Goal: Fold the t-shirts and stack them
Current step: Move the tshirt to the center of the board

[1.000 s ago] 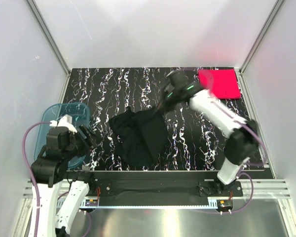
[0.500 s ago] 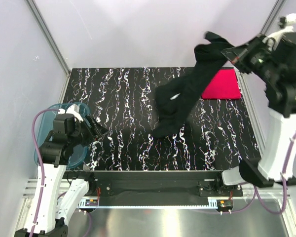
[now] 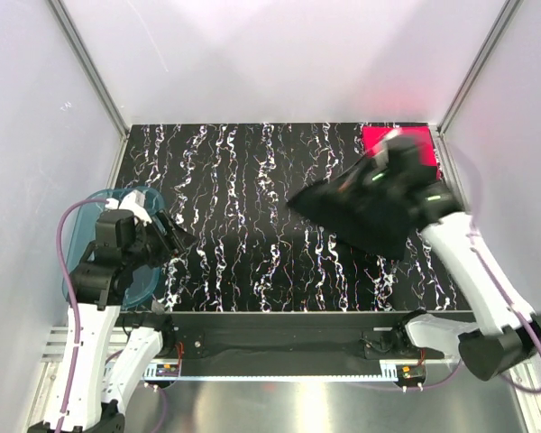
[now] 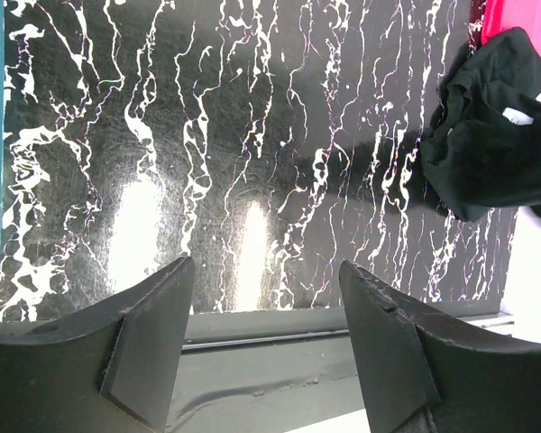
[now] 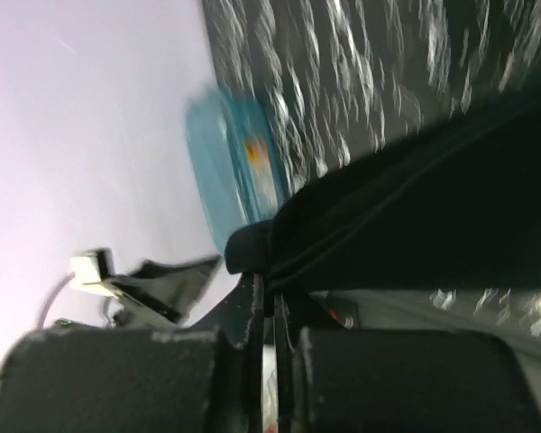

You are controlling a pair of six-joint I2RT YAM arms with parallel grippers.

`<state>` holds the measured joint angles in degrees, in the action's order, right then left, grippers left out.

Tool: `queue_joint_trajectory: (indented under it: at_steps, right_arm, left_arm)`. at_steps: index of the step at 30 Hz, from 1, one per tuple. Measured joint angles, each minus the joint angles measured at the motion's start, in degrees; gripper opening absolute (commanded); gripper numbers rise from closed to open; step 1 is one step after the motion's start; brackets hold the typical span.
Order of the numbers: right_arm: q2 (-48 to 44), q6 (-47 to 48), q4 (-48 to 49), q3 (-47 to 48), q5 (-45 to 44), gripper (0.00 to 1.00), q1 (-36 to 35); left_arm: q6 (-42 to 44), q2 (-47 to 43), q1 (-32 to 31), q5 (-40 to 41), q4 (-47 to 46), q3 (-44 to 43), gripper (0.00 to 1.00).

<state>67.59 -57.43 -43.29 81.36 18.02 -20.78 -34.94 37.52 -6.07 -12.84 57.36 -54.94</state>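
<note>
The black t-shirt (image 3: 365,221) hangs bunched from my right gripper (image 3: 356,185) above the right half of the table. In the right wrist view the gripper (image 5: 272,281) is shut on a fold of the black shirt (image 5: 433,216). The pink-red t-shirt (image 3: 419,144) lies as a neat square at the back right corner, partly hidden by my right arm. My left gripper (image 3: 176,239) is open and empty at the left, next to the tub. In the left wrist view its gripper (image 4: 266,334) is over the table's front edge, with the black shirt (image 4: 496,135) and the pink shirt (image 4: 523,18) far off.
A translucent blue plastic tub (image 3: 117,271) stands at the left edge under my left arm; it also shows in the right wrist view (image 5: 230,171). White walls and metal posts close in the black marbled table (image 3: 252,180). A metal rail runs along the front edge (image 4: 270,338).
My right arm has swung the black shirt up from the middle of the table to above its right half. The left arm has hardly moved.
</note>
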Motion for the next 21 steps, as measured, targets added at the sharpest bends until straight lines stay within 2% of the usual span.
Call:
queue_joint_trajectory:
  at_steps: [3,4,7,10,13,14,18,21]
  right_arm:
    - [3.61,-8.07,8.31,-11.98,2.40,0.17,-10.01]
    - [5.64,-9.42,10.03,-12.81,2.95,0.29,-12.50]
    - [14.99,-13.03,18.32,-9.81,7.23,0.38,-20.17]
    - [21.94,-12.04,21.53,-2.67,11.15,0.54,-22.53]
    - [24.22,-4.68,13.42,6.80,10.25,0.67,-19.89]
    - [24.20,-2.14,11.23,8.74,9.73,0.79,-18.05]
    - [21.66,8.55,3.52,9.75,4.55,0.80,-5.42]
    - [21.64,14.58,-1.20,6.82,-0.35,0.71,4.48]
  left_arm:
    - [0.52,-0.92,0.00,0.26,0.57,0.00,0.71]
    - [0.68,-1.20,0.00,0.55,0.83,0.00,0.72]
    - [1.07,-1.81,0.00,1.62,2.01,-0.11,0.73]
    - [1.66,-2.19,0.00,2.47,3.15,-0.42,0.76]
    - [2.62,-2.25,0.00,1.97,2.95,-0.52,0.84]
    - [2.84,-2.10,0.00,1.31,2.71,-0.52,0.84]
    - [3.48,-0.17,-0.39,-1.44,-0.04,0.57,0.84]
    - [2.71,3.21,-3.30,-1.62,-3.10,2.32,0.80]
